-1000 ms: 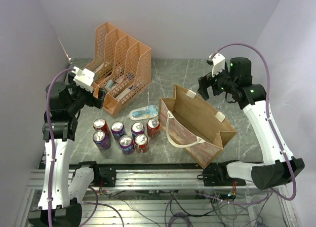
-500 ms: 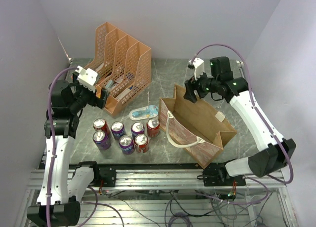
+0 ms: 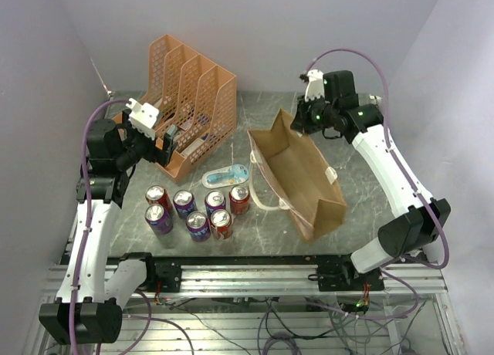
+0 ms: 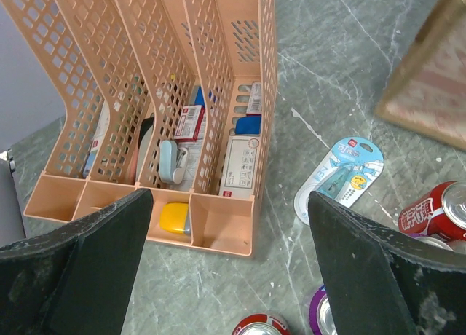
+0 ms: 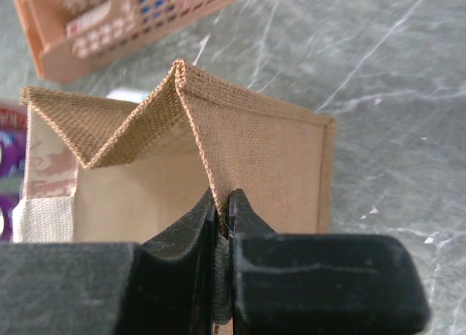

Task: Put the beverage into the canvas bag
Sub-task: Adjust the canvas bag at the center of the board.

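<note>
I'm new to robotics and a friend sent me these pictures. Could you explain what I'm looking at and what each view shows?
Two robot arms are bolted to the near edge of a grey marbled table. One picture looks down from above; the other two come from cameras on each wrist. The right claw is pinched shut on the canvas bag at its top edge. The left claw is open and empty, near an orange mesh file organiser. Seven drink cans stand beside the bag, with a blue-and-white packet lying behind them.
</note>
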Controlling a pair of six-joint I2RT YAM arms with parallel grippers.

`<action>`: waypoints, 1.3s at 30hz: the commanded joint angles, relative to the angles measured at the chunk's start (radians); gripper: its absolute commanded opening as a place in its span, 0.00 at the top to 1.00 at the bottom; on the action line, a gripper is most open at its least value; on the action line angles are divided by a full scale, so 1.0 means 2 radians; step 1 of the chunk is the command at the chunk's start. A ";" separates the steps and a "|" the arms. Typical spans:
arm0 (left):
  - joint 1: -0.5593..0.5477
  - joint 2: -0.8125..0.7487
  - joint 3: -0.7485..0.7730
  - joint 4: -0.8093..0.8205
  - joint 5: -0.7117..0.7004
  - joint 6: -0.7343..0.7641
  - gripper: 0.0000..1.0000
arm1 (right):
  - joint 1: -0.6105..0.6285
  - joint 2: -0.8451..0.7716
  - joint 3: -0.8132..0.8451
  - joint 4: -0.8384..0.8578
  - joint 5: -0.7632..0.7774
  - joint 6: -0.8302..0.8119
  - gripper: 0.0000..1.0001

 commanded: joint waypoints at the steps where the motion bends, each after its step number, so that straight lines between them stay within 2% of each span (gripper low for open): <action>1: -0.004 0.005 0.001 0.019 0.010 0.006 0.02 | -0.019 0.029 0.056 0.035 0.085 0.100 1.00; 5: -0.004 0.012 0.004 0.014 0.011 0.010 0.02 | -0.059 0.066 0.077 0.029 0.064 0.145 1.00; 11: -0.018 0.016 0.009 0.001 0.011 0.016 0.02 | -0.112 0.094 0.044 0.034 -0.021 0.225 1.00; 18: -0.018 0.021 0.011 -0.004 0.013 0.017 0.02 | -0.122 0.091 0.034 0.060 -0.083 0.295 1.00; 32: -0.024 0.036 0.013 0.008 0.025 0.007 0.02 | -0.126 0.105 0.039 0.082 -0.094 0.341 1.00; 39: -0.025 0.036 0.009 0.001 0.026 0.009 0.02 | -0.130 0.113 0.029 0.095 -0.100 0.322 1.00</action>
